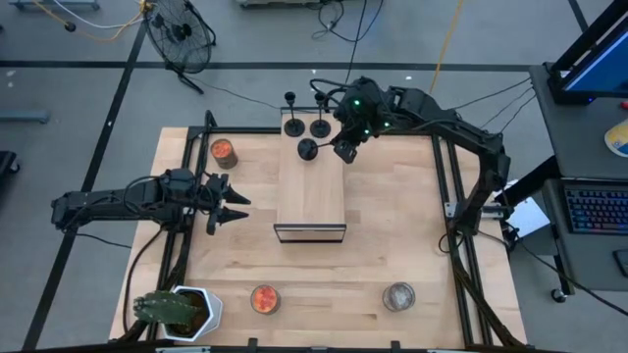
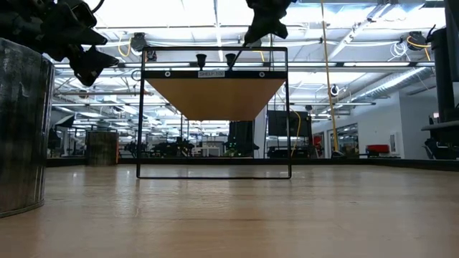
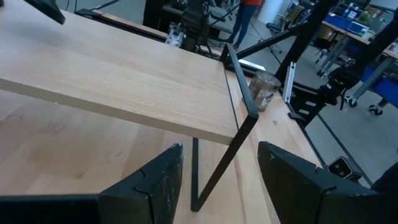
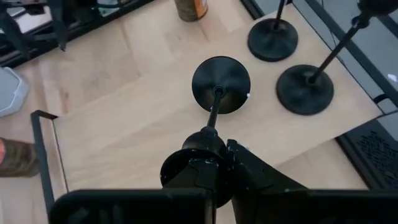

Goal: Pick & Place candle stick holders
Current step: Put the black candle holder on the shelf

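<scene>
1. Three candle stick holders (image 1: 308, 148) stand on the wooden shelf (image 1: 312, 196), at the table's twelve o'clock end; two sit behind at the shelf's far edge.
2. Right gripper (image 1: 343, 149) pinches the top of the nearest holder's stem (image 4: 213, 114); its disc is tilted, not flat on the shelf.
3. To finish well, bring the stem vertical and spread the fingers only once the base sits flat.
4. Each holder is matte black: round disc base, thin upright stem.
5. Left gripper (image 1: 234, 207), fingers spread, waits at nine o'clock.
</scene>
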Available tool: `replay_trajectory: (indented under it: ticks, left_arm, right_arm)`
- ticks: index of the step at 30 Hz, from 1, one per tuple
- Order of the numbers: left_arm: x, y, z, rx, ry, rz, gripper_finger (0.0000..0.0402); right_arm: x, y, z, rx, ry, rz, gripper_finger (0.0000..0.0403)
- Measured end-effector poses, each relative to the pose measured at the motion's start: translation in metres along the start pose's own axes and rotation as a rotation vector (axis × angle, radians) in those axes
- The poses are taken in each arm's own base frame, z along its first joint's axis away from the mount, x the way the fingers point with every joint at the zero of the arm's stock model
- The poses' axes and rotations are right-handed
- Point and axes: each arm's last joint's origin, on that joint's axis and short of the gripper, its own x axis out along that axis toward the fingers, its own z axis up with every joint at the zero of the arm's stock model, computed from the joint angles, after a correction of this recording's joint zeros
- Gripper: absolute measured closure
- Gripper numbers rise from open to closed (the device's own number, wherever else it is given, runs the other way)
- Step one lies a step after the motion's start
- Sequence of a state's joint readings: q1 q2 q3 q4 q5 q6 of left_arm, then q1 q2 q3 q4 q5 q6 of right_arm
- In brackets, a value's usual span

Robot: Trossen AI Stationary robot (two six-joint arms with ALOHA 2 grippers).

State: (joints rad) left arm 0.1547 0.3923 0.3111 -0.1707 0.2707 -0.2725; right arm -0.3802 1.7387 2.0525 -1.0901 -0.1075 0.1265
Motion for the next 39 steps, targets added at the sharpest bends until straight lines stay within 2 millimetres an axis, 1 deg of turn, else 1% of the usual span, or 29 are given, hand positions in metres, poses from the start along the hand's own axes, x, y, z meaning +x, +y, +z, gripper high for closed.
replay_trajectory:
  ticks: [19, 29, 39]
  left_arm:
    - [0.0000, -0.0003, 0.0009, 0.015, -0.010, -0.003, 0.0188]
    - [0.0000, -0.0003, 0.0009, 0.015, -0.010, -0.003, 0.0188]
    - [0.0000, -0.0003, 0.0009, 0.019, -0.009, -0.003, 0.0188]
  right_arm:
    - [-0.0004, -0.0026, -0.0026, 0.011, 0.027, -0.010, 0.0389]
    - [-0.0004, -0.0026, -0.0024, -0.010, 0.026, -0.010, 0.0374]
    - [-0.0005, -0.0017, 0.0054, -0.064, -0.055, -0.003, 0.0370]
